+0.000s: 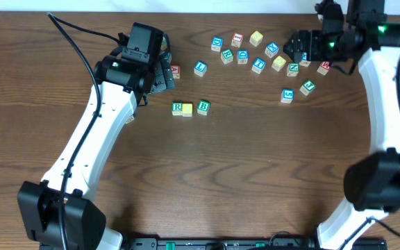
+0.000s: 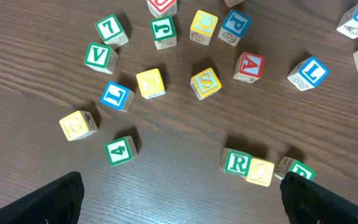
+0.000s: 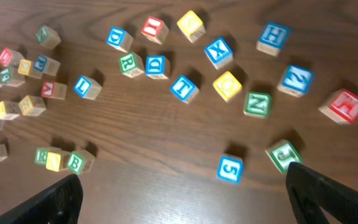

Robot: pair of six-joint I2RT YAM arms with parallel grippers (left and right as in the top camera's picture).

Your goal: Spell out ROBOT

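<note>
Three letter blocks stand in a row near the table's middle: a green R (image 1: 178, 107), a yellow O (image 1: 187, 109) and a green B (image 1: 203, 107). The R (image 2: 236, 163), O (image 2: 261, 172) and B (image 2: 301, 169) also show in the left wrist view, and the B shows in the right wrist view (image 3: 75, 162). My left gripper (image 1: 160, 71) hovers behind and left of the row, open and empty (image 2: 182, 202). My right gripper (image 1: 301, 47) is open and empty (image 3: 185, 199), above the loose blocks at the back right.
Several loose letter and number blocks lie scattered at the back right, among them a yellow block (image 1: 278, 63), a blue 5 (image 1: 287, 96) and a green block (image 1: 307, 87). A red-lettered block (image 1: 175, 71) sits beside the left gripper. More blocks, such as a yellow S (image 2: 205, 83), show in the left wrist view.
</note>
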